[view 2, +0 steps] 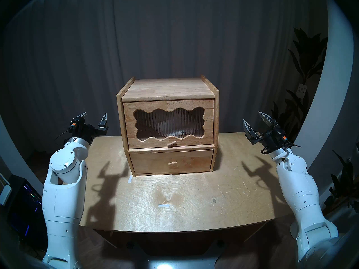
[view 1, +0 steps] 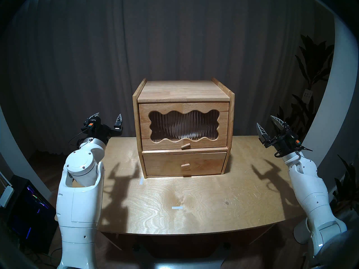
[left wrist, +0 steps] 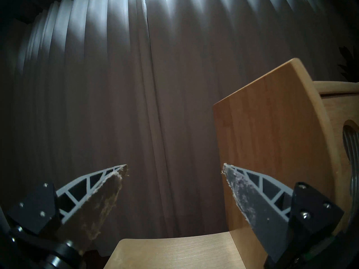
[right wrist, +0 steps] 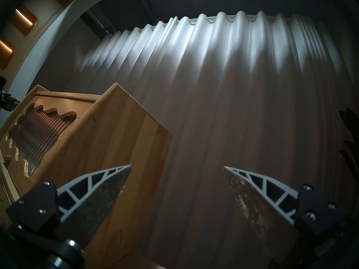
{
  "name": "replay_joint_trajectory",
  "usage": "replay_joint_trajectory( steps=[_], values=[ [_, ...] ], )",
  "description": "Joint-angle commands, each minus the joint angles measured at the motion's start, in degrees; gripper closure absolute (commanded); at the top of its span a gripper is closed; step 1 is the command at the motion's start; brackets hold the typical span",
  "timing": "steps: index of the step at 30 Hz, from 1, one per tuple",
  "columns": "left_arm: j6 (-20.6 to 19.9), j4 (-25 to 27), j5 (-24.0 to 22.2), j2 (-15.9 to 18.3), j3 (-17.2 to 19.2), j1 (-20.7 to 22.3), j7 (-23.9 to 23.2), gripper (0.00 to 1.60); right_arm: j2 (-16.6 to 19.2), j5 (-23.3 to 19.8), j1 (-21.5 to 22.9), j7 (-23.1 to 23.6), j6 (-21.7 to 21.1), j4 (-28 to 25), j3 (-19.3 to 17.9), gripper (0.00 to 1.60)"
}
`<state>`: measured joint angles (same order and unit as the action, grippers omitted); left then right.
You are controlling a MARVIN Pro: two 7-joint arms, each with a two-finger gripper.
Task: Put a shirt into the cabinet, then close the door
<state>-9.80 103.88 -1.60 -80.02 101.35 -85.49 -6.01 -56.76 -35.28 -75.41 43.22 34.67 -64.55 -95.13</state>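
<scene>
Flanking the cabinet (view 1: 183,127) on the pale counter (view 1: 194,200), the left end effector (view 1: 108,118) and the right end effector (view 1: 269,125) hang level with its upper compartment — both spread wide, neither holding anything. The left appears slightly nearer the cabinet's side; the door's peg handle (view 1: 185,146) lies inward and a little below either one. The door (view 1: 183,125) — wavy-edged ribbed window, wide axis running side to side — sits shut. Behind the glass a pale blur, likely the shirt (view 1: 192,135), rests low in the compartment; judged from this, the job looks nearly complete.
</scene>
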Motion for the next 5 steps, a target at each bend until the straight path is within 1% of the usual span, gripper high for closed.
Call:
replay_joint_trajectory(
  steps=[1,2,3,4,5],
  values=[
    [2.72,-3.98,-0.97,2.05,-0.49,7.55,1.37,0.0,-0.1,0.62,1.28,-0.26,0.96,-0.49,0.1,0.0],
    [3.49,-3.2,-1.3,2.6,-0.6,5.79,1.63,0.0,-0.18,0.71,1.45,-0.37,0.99,-0.41,0.15,0.0],
    [3.38,-4.81,-1.33,2.46,-0.8,7.88,1.75,0.0,-0.24,0.82,1.68,-0.45,1.0,-0.27,0.24,0.0],
    [3.91,-4.67,-1.59,2.83,-0.95,7.2,1.98,0.0,-0.17,1.04,1.85,-0.43,1.01,-0.17,0.39,0.0],
    [4.05,-5.63,-1.7,2.87,-1.14,8.27,2.15,0.0,-0.2,1.33,2.08,-0.78,0.82,0.05,0.51,0.0]
  ],
)
